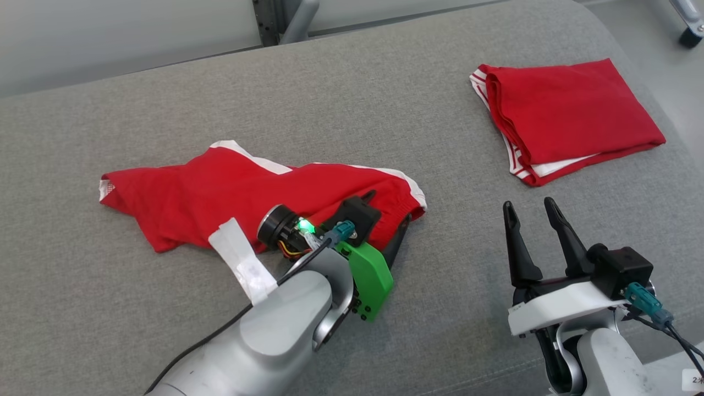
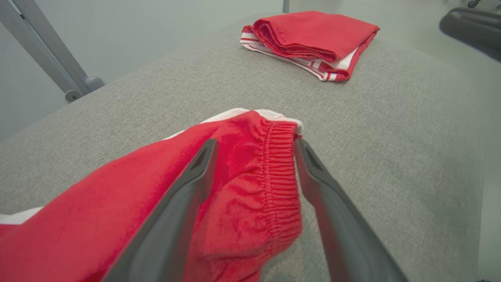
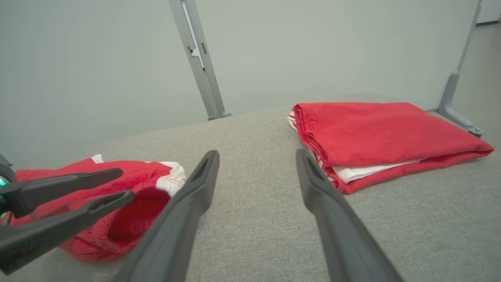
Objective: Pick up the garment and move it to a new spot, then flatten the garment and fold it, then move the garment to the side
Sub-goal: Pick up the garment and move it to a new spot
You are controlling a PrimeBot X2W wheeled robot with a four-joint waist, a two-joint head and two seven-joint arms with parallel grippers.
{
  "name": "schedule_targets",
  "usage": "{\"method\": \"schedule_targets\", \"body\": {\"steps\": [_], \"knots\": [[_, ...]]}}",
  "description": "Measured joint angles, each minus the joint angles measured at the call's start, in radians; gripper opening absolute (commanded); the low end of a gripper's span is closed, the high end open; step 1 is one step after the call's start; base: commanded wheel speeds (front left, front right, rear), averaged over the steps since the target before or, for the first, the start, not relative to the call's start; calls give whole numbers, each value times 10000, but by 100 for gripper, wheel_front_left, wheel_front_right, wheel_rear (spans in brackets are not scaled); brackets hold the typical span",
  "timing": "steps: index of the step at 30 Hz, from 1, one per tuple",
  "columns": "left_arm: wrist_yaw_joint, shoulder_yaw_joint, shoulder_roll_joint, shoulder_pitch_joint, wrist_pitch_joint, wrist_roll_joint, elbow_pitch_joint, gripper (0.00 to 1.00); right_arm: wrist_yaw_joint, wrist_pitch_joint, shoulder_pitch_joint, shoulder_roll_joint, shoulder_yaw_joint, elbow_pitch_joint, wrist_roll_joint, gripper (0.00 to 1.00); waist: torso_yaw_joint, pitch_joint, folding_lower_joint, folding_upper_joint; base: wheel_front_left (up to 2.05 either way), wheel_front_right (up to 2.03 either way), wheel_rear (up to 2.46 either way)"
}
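While left fingers straddle garment edge, unclenched, right fingers hang parted over bare cushion.

Premises: a robotics laboratory or test cell, not a dwelling.

Grounds:
- The work surface is a padded bench covered in plain grey woven fabric, with a rounded far right corner.
- Beyond it stand pale, bare wall panels, with grey metal uprights in front of them. One upright ends in a bolted foot bracket.
- At far right a black caster on a metal leg rests on a pale, smooth floor.
- The left arm carries exposed wiring, a lit green indicator, white tape and a green plastic bracket.
- Red shorts lie on the bench at near left.
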Motion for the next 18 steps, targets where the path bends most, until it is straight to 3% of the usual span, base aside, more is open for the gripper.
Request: {"method": "schedule_targets", "body": {"steps": [9, 18], "knots": [[316, -92, 81, 630, -775, -224, -918, 100, 0, 0, 271, -4, -280, 29, -169, 100, 606, -634, 0, 0, 0, 0, 0], [1170, 1250, 1467, 1850, -1386, -763, -2220, 100, 0, 59, 642, -2, -468, 17, -481, 100, 1041, -1415, 0, 0, 0, 0, 0]]}}
